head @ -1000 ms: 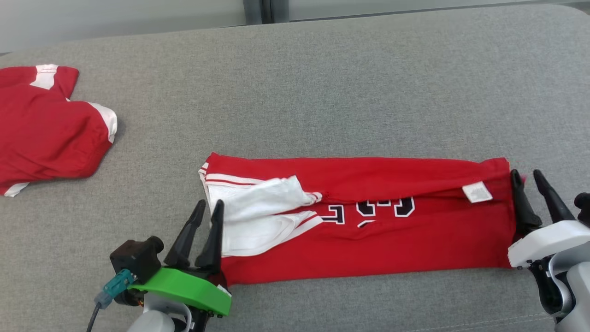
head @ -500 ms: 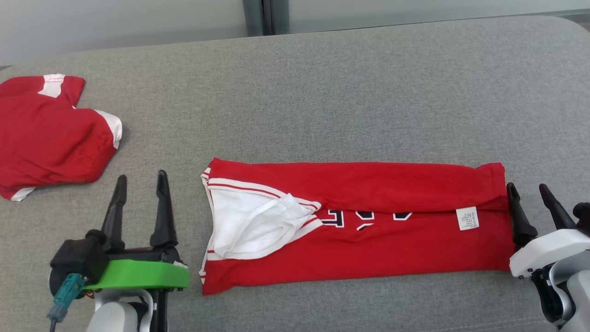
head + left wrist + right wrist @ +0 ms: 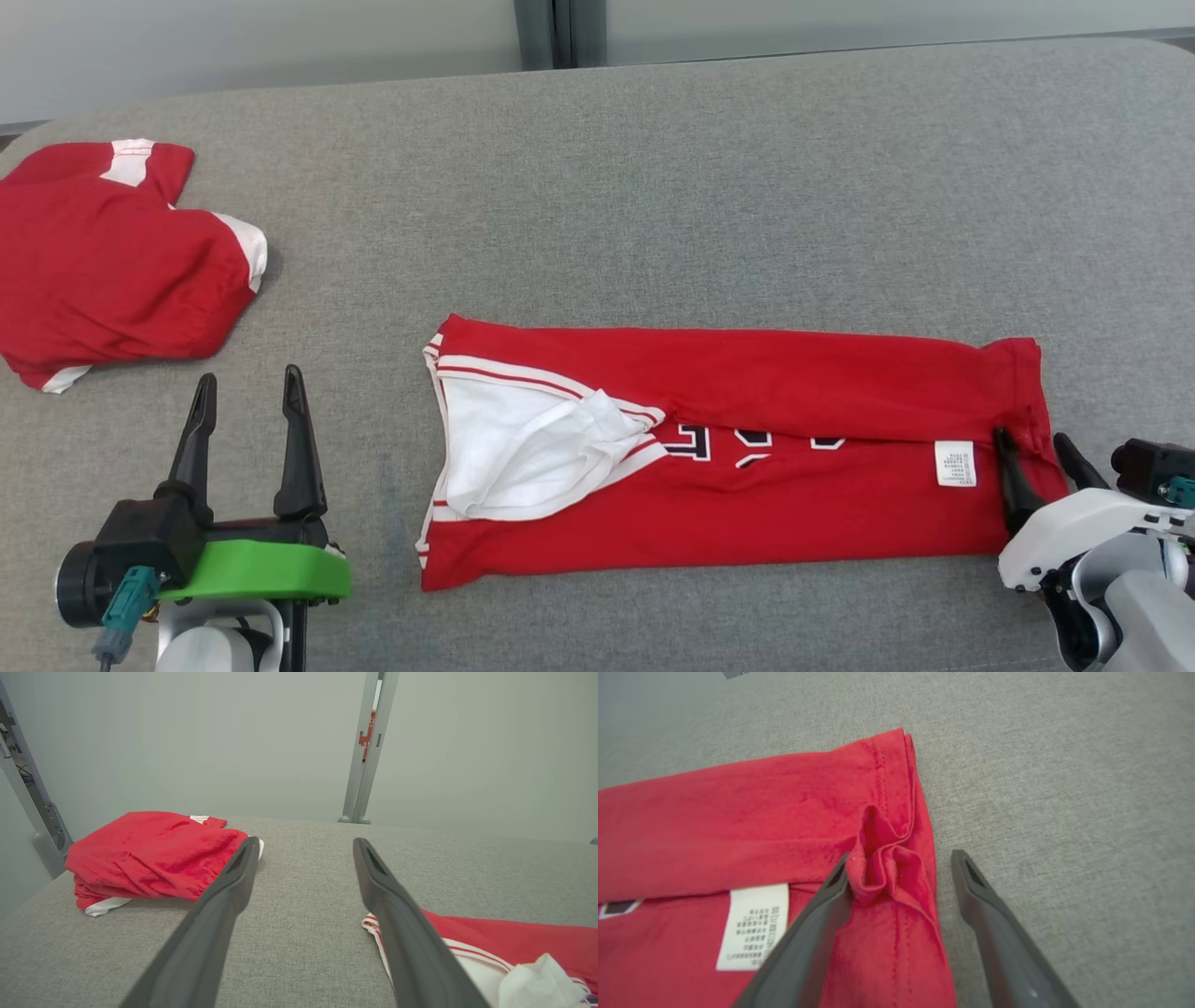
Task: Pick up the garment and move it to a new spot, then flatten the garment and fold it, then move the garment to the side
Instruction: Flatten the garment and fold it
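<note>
The garment (image 3: 747, 392), a red jersey with white trim and dark lettering, lies folded lengthwise into a long strip on the grey padded surface (image 3: 653, 187). My left gripper (image 3: 248, 375) stands open to the left of its collar end, apart from the cloth, with nothing between its fingers. The left wrist view has that open gripper (image 3: 306, 841) with the garment's (image 3: 504, 938) trimmed edge at the lower right. My right gripper (image 3: 1032, 437) is open at the hem end. In the right wrist view its fingers (image 3: 901, 855) straddle a puckered bit of the garment's (image 3: 738, 826) hem.
A second red and white garment (image 3: 112, 271) lies bunched at the far left of the surface, also seen ahead of the left gripper as a red heap (image 3: 149, 854). A white care label (image 3: 754, 926) shows near the hem. A grey wall and post (image 3: 369, 746) stand behind.
Both grippers opened and let go of the garment's ends. The left gripper drew back to the left, away from the collar end. The head camera shifted a little.
</note>
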{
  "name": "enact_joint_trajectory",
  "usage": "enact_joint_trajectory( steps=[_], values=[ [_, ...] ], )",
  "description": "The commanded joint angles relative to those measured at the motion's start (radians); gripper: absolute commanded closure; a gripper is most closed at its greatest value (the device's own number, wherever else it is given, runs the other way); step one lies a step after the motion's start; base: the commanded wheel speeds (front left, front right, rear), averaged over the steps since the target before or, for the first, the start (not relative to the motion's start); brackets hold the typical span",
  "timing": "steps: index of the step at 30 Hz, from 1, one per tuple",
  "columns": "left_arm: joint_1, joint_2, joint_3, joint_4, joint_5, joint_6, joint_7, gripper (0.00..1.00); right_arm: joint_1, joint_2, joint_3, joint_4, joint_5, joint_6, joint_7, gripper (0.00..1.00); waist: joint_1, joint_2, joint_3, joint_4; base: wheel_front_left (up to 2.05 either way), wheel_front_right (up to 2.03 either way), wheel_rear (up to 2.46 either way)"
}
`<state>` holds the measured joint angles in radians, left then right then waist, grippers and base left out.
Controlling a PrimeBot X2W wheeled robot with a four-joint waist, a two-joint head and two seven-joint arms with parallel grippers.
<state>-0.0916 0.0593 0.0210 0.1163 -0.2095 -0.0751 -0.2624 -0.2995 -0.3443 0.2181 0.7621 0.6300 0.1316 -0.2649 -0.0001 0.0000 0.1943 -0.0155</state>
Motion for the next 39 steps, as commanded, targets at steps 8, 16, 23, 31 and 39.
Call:
enact_joint_trajectory(
  steps=[8, 16, 23, 31, 39],
  values=[
    [0.026, -0.007, 0.04, 0.018, 0.028, -0.021, -0.003, 0.0, -0.025, -0.023, 0.027, 0.02, 0.058, -0.002, 0.001, 1.0, 0.0001, 0.0, -0.026, -0.009, 0.0, 0.0, 0.0],
    [0.04, -0.008, 0.043, 0.03, 0.024, -0.027, -0.003, 0.0, -0.012, -0.127, -0.065, 0.036, 0.061, -0.002, 0.0, 1.0, 0.0001, 0.0, -0.053, -0.012, 0.0, 0.0, 0.0],
    [0.052, -0.008, 0.04, 0.037, 0.007, -0.018, -0.003, 0.0, -0.015, -0.171, -0.066, -0.015, 0.016, -0.002, 0.0, 1.0, 0.0001, 0.0, -0.076, -0.017, 0.0, 0.0, 0.0],
    [0.073, -0.008, 0.04, 0.041, -0.005, -0.01, -0.003, 0.0, -0.013, -0.108, 0.026, -0.158, -0.03, -0.002, 0.0, 1.0, 0.0001, 0.0, -0.102, -0.024, 0.0, 0.0, 0.0],
    [0.072, -0.008, 0.028, 0.051, -0.007, -0.01, -0.003, 0.0, -0.025, -0.035, 0.195, -0.281, -0.058, -0.002, 0.006, 1.0, 0.0001, 0.0, -0.105, -0.011, 0.0, 0.0, 0.0]
  ],
)
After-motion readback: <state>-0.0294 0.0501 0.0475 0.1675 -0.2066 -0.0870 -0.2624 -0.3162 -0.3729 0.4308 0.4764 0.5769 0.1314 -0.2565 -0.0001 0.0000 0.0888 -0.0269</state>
